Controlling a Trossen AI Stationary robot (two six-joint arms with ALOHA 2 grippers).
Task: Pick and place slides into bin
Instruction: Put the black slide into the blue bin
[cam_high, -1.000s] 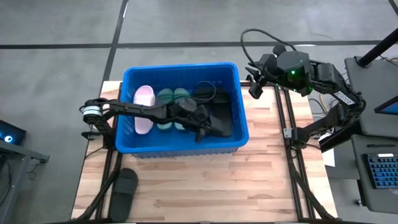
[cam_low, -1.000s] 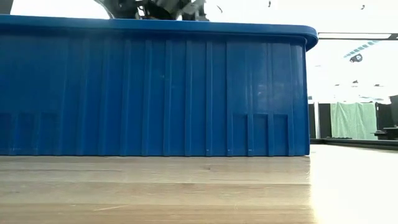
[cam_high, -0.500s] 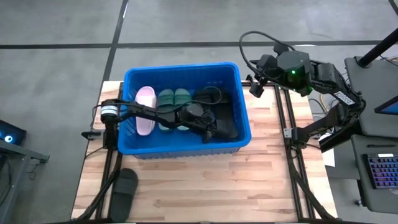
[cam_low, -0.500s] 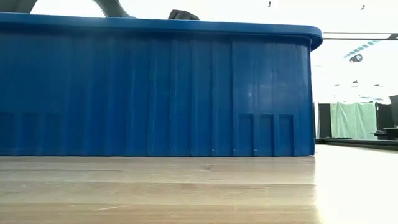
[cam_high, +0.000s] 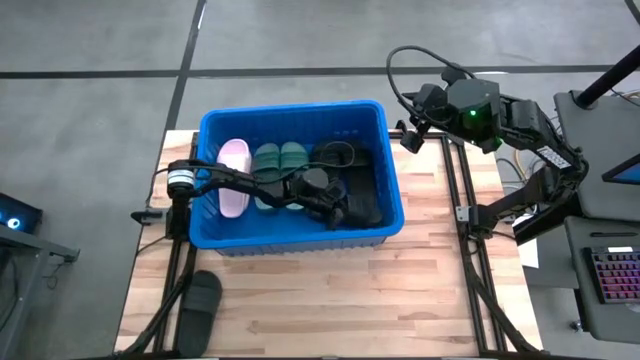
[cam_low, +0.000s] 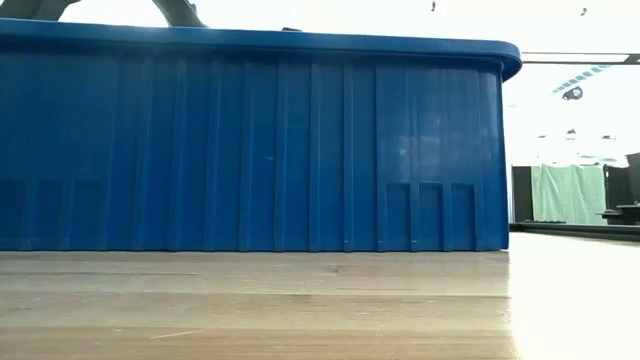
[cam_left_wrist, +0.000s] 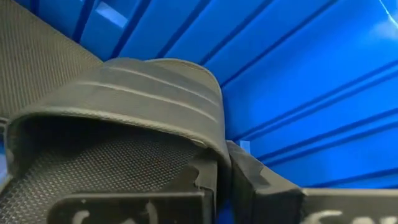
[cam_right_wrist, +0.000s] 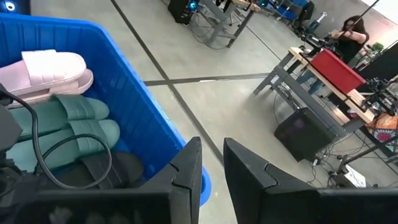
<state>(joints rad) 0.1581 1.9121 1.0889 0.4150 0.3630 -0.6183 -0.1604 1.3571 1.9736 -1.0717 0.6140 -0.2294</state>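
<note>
The blue bin (cam_high: 290, 110) stands on the wooden table and fills the low view (cam_low: 250, 150). In it lie a pale pink slide (cam_high: 233, 160), two green slides (cam_high: 278, 160) and black slides (cam_high: 362, 185) at its right end. My left gripper (cam_high: 335, 212) reaches low into the bin, shut on a black slide (cam_left_wrist: 155, 93). My right gripper (cam_high: 408, 137) hangs high beyond the bin's far right corner, its fingers (cam_right_wrist: 186, 168) a narrow gap apart with nothing between them. One more black slide (cam_high: 200, 305) lies sole down at the table's near left. My left gripper pinches the black slide's wide strap at its side edge (cam_left_wrist: 214, 140) between the two fingers. The fingers come slanting down from the table's left. The slide sits low inside the bin by the right wall (cam_left_wrist: 298, 93); whether it rests on the bin's floor I cannot tell.
A black cable (cam_high: 335, 150) loops over the slides in the bin. Bare wooden table (cam_high: 330, 290) lies in front of the bin. Metal frame rails (cam_high: 470, 250) run along the table's right side. In the right wrist view, desks and a person (cam_right_wrist: 351, 28) show in the room beyond.
My left gripper has sunk deeper into the bin with the black slide and rolled a little, staying shut. The gripper has dropped below the rim in the low view. The bin has slid slightly toward the table's right.
</note>
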